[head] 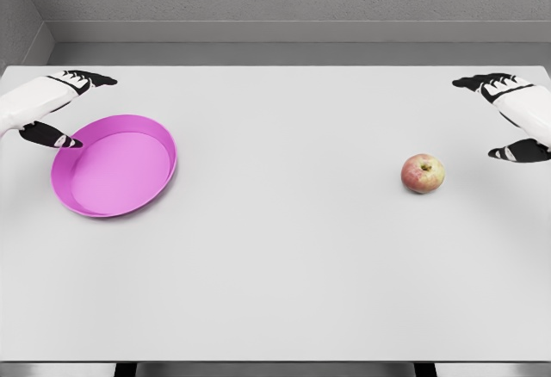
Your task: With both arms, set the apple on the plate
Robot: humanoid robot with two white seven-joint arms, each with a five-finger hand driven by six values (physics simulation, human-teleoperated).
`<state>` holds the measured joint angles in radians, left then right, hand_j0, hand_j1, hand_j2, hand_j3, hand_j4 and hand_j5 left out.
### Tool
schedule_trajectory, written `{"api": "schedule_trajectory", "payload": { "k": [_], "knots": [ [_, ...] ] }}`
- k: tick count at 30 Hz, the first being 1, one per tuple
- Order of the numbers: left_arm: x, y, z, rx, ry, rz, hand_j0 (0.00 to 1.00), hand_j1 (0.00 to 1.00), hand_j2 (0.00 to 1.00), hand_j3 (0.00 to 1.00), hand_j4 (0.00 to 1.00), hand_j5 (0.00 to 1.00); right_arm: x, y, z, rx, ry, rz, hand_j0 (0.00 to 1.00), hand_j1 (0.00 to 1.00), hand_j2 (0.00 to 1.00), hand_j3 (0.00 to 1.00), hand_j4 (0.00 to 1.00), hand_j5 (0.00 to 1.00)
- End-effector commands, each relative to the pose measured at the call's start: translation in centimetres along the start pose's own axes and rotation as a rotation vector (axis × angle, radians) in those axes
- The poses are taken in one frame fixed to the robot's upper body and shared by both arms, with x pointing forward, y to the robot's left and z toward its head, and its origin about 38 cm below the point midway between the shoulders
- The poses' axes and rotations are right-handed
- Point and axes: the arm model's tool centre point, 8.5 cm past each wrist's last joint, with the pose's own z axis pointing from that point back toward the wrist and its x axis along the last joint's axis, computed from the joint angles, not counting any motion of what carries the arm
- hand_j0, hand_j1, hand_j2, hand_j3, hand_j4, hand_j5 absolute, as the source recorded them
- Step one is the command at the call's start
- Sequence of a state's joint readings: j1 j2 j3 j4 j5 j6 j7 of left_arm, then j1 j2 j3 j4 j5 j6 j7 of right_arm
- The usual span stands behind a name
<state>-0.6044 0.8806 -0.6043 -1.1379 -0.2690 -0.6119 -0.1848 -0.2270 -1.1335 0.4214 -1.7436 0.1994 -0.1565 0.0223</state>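
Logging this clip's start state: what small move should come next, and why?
Probably the right robot hand should move inward and down toward the apple. Its fingers are spread and hold nothing, and the apple lies apart from it on the table, far from the pink plate, which the left robot hand flanks.

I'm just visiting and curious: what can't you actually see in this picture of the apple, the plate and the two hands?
- Left hand, head view: wrist and arm cut off by the left edge.
- Right hand, head view: cut off by the right edge.
- Apple: far side and underside hidden by itself.
- Plate: underside hidden; whether the left thumb touches its rim is unclear.
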Motion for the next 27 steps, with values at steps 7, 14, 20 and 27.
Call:
{"api": "schedule_trajectory", "payload": {
  "k": [7, 14, 20, 27],
  "knots": [
    [0.2, 0.0, 0.0, 0.0, -0.005, 0.004, 1.0, 1.0, 1.0, 1.0, 1.0, 1.0, -0.1, 0.5, 0.0, 0.011, 0.005, -0.01, 1.0, 1.0, 1.0, 1.0, 1.0, 1.0],
    [0.2, 0.1, -0.1, 0.0, -0.005, 0.0, 1.0, 1.0, 1.0, 1.0, 1.0, 1.0, 1.0, 3.4, -1.1, 0.172, -0.032, -0.032, 1.0, 1.0, 1.0, 1.0, 1.0, 1.0],
    [0.5, 0.0, -0.5, -0.011, -0.011, -0.028, 1.0, 1.0, 1.0, 1.0, 1.0, 1.0, 3.3, 5.7, -4.1, 0.331, -0.047, -0.049, 1.0, 1.0, 1.0, 1.0, 1.0, 1.0],
    [0.8, 0.3, -0.7, -0.003, -0.021, -0.033, 1.0, 1.0, 1.0, 1.0, 1.0, 1.0, 3.1, 6.0, -4.2, 0.448, -0.042, -0.044, 1.0, 1.0, 1.0, 1.0, 1.0, 1.0]
  ]
}}
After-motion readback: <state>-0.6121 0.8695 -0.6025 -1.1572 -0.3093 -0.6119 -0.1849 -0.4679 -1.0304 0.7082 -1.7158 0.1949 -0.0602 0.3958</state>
